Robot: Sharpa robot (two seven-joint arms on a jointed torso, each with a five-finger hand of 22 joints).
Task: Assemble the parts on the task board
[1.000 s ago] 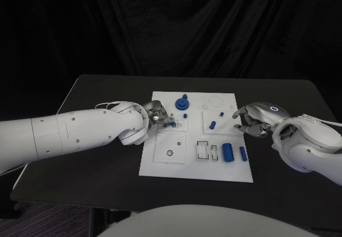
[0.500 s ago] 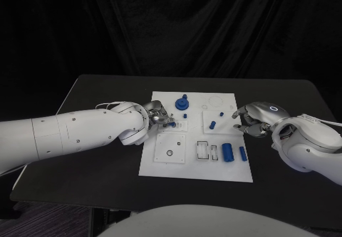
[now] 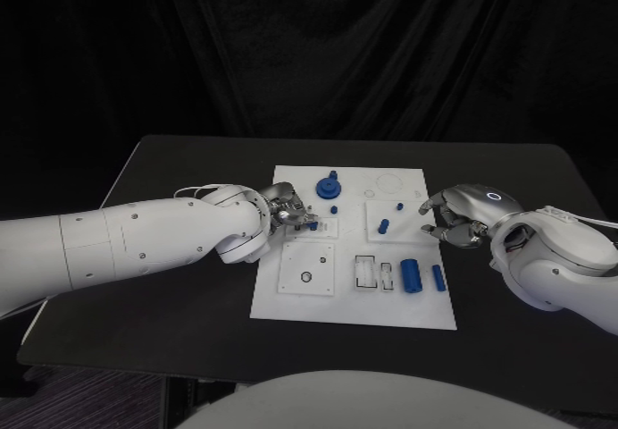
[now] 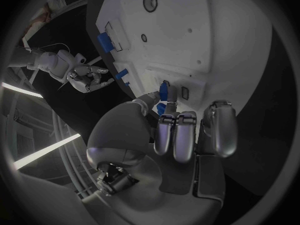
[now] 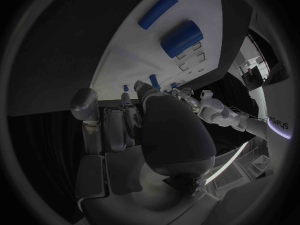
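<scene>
The white task board (image 3: 354,308) lies in the middle of the black table. My left hand (image 3: 286,213) hovers over the board's left side and pinches a small blue part (image 3: 313,225) between thumb and finger; the left wrist view shows that blue part (image 4: 164,91) at the fingertips, just above the board (image 4: 206,30). My right hand (image 3: 451,219) sits at the board's right edge, its fingers curled in with nothing in them. A blue round part with a post (image 3: 331,188) stands near the far edge.
Two blue pegs (image 3: 382,226) stand in a raised white block right of centre. A thick blue cylinder (image 3: 411,275) and a thinner one (image 3: 439,278) lie near the front right; the right wrist view also shows the two cylinders (image 5: 181,38). Black table surrounds the board.
</scene>
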